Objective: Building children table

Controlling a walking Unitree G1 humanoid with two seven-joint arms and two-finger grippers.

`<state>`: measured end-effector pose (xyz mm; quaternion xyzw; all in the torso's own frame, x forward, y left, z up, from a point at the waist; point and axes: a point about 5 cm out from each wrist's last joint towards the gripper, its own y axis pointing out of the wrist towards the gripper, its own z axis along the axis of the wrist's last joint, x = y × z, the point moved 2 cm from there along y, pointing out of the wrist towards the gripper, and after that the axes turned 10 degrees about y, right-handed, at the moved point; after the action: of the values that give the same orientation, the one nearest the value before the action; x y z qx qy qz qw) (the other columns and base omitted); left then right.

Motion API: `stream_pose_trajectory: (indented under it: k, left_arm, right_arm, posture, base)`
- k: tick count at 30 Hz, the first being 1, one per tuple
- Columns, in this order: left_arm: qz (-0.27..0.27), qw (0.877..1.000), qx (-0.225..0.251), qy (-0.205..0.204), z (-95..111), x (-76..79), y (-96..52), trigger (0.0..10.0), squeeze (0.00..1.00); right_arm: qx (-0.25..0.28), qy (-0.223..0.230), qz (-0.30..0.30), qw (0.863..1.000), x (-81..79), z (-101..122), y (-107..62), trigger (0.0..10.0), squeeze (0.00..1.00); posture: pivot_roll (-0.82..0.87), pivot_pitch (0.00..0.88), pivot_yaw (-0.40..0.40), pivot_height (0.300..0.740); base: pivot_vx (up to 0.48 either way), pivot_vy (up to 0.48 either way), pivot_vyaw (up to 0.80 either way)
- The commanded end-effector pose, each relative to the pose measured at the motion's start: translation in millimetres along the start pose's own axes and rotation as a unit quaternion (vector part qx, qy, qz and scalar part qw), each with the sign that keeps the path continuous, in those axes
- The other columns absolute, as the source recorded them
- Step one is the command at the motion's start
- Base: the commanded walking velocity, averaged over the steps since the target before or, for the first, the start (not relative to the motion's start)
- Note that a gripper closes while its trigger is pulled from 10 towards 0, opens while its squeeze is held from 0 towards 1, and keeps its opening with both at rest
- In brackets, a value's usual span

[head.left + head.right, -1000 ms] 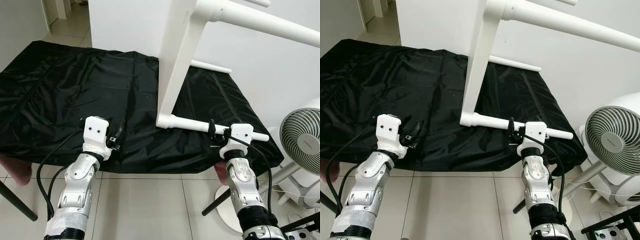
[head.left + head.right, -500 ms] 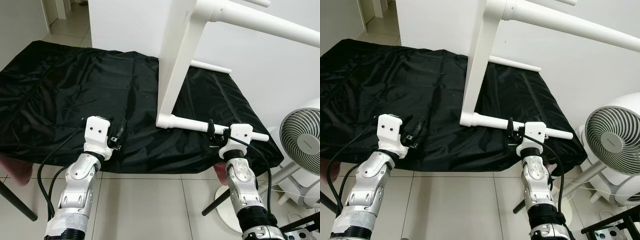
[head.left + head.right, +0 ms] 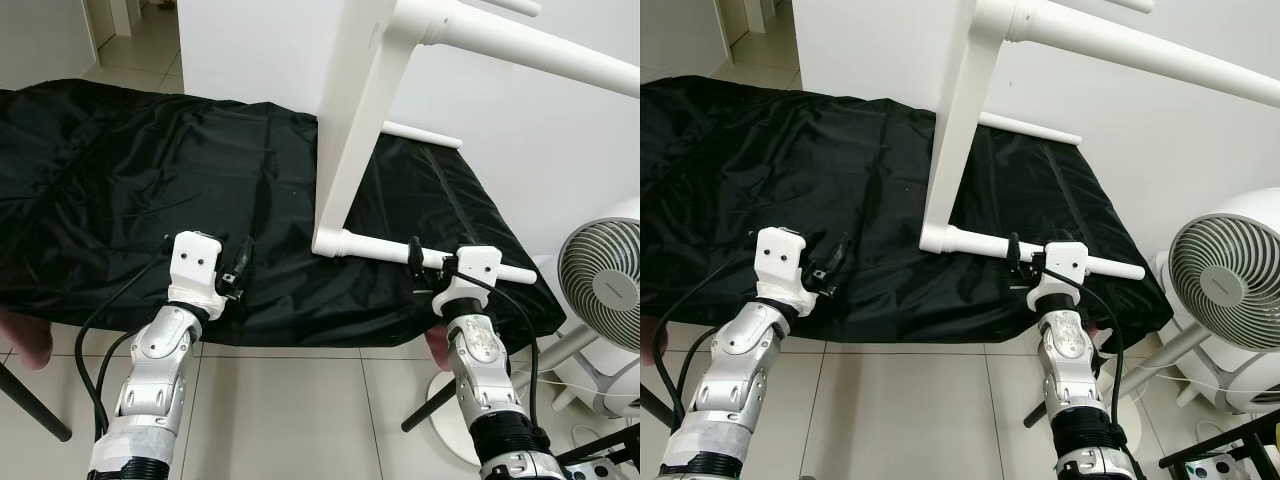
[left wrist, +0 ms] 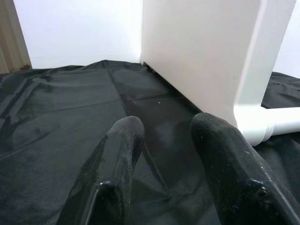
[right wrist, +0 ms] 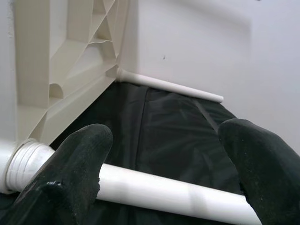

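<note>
So the white tabletop (image 3: 355, 120) stands on edge on the black cloth (image 3: 150, 190), its lower leg (image 3: 400, 252) lying flat as a prop. Right gripper (image 5: 164, 164) is at that leg, fingers spread, probably lining up a grab. Left gripper (image 4: 164, 136) hovers near the tabletop, fingers apart and empty.

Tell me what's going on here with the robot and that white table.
The white children's table stands on its side on a black cloth. The right gripper is at its near leg, fingers open along its length, not clamped. The left gripper hovers open over the cloth, holding nothing. Another leg sticks out overhead.
</note>
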<state>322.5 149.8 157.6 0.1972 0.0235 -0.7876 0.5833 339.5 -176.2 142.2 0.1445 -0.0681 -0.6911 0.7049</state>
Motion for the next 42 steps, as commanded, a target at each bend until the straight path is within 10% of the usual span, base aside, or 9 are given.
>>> stream_pose_trajectory:
  k: [1, 13, 23, 24, 26, 27, 42]
  left_arm:
    - [0.006, 1.000, -0.003, 0.008, 1.3, 4.3, 1.2, 10.0, 0.00]
    - [-0.131, 0.990, -0.028, 0.041, 15.3, 68.2, 41.3, 10.0, 0.00]
    - [-0.100, 0.993, -0.060, 0.026, 22.7, 77.5, 71.9, 10.0, 0.00]
    - [-0.097, 0.993, -0.065, 0.021, 23.0, 79.1, 75.5, 10.0, 0.30]
    - [-0.094, 0.993, -0.069, 0.018, 23.2, 80.1, 78.1, 10.0, 0.30]
    - [-0.095, 0.993, -0.070, 0.006, 24.4, 81.8, 80.4, 10.0, 1.00]
    - [-0.056, 0.994, -0.098, 0.007, 34.7, 84.4, 103.1, 10.0, 1.00]
  right_arm:
    - [-0.006, -0.010, -0.012, 1.000, 7.7, -1.2, -0.7, 10.0, 0.00]
    - [-0.007, -0.012, -0.015, 1.000, 7.8, -0.7, 0.3, 10.0, 0.00]
    - [-0.004, -0.012, -0.026, 1.000, 10.2, -0.5, -2.5, 10.0, 0.00]
    - [-0.005, -0.012, -0.026, 1.000, 9.7, -0.7, -2.3, 10.0, 0.00]
    - [-0.005, -0.012, -0.026, 1.000, 9.3, -0.9, -2.1, 10.0, 0.00]
    - [-0.005, -0.012, -0.025, 1.000, 8.9, -1.0, -1.9, 10.0, 0.00]
    - [-0.001, -0.013, -0.028, 1.000, 6.8, 0.6, -1.1, 10.0, 0.00]
  posture:
    - [0.04, 0.000, -0.150, 0.740]
    - [0.03, 0.000, -0.147, 0.740]
    - [0.02, 0.000, -0.139, 0.740]
    - [0.02, 0.000, -0.136, 0.740]
    - [0.02, 0.000, -0.136, 0.740]
    - [0.02, 0.000, -0.135, 0.740]
    - [0.01, 0.000, -0.126, 0.740]
  base:
    - [0.000, 0.000, 0.00]
    - [0.000, 0.000, 0.00]
    - [0.000, 0.000, 0.00]
    - [0.000, 0.000, 0.00]
    - [0.000, 0.000, 0.00]
    - [0.000, 0.000, 0.00]
    - [0.000, 0.000, 0.00]
